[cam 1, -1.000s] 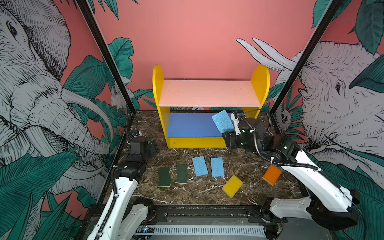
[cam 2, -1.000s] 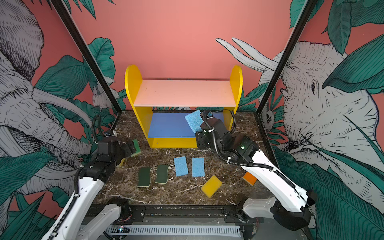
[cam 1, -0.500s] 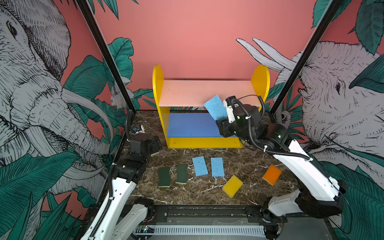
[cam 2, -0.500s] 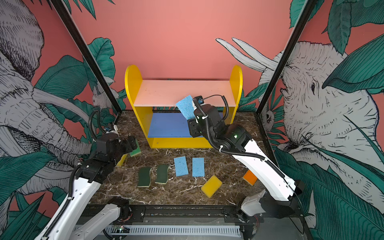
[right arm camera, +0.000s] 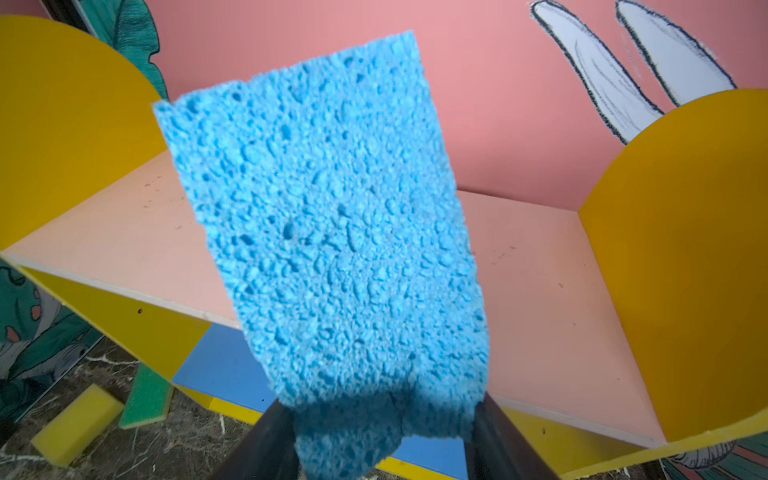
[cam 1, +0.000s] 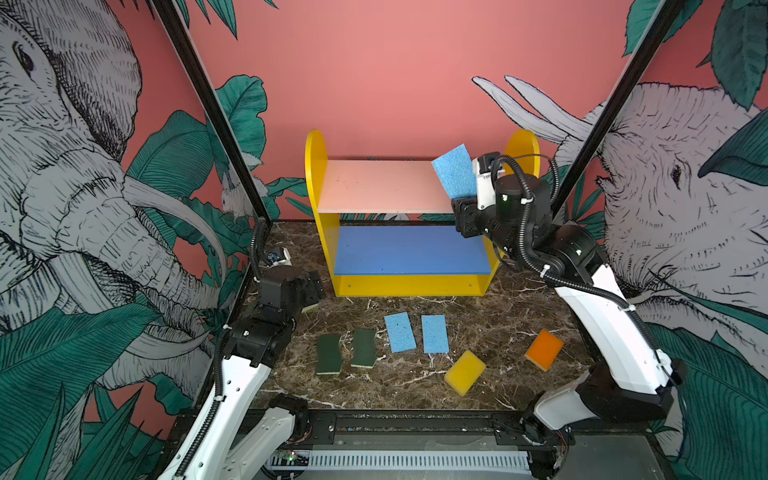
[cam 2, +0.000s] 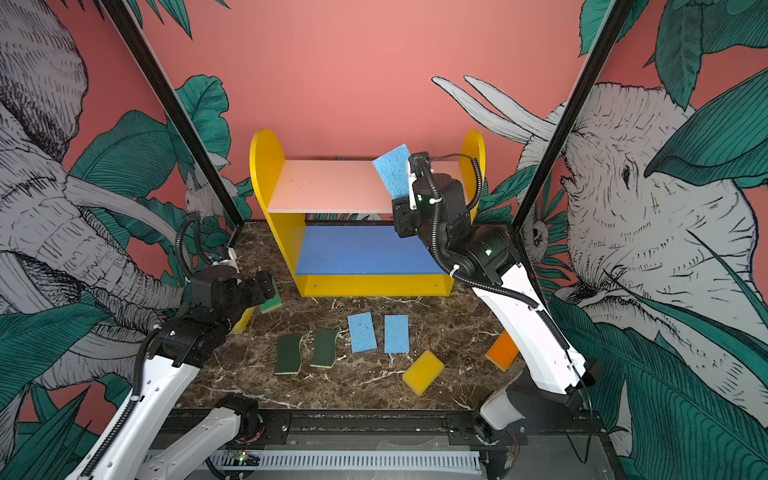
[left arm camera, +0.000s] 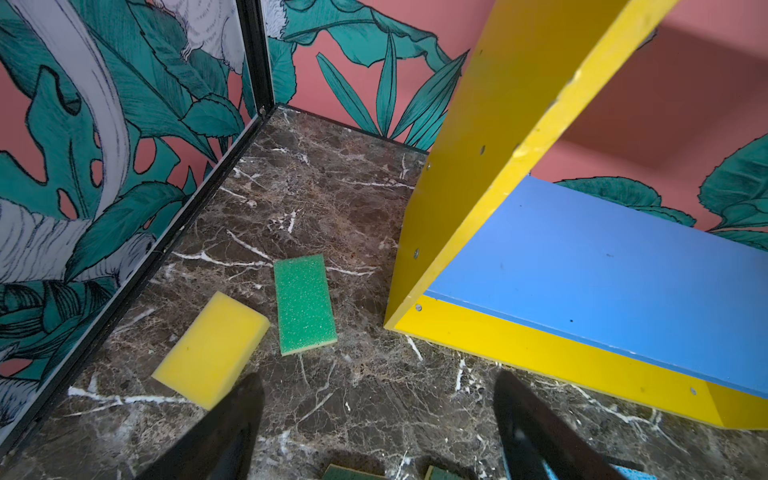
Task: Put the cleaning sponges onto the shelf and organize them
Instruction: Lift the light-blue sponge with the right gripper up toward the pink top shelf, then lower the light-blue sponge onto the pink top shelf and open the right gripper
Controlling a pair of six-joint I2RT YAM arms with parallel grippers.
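The right tool has lifted the blue sponge up to the pink top board of the shelf, pinching only its bottom end, so it could flop off the front edge, while the left tool waits spread wide, empty.

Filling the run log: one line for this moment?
right gripper: gripping blue sponge, raised at pink top board | left gripper: open, empty

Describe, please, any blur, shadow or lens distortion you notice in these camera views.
Right wrist view: the light-blue porous sponge is sharp, its lower end shadowed where the right hand grips it. Left wrist view: the open left hand shows blurred fingers; the yellow-sided shelf looks steeply slanted. Both top views: even light, no glare.
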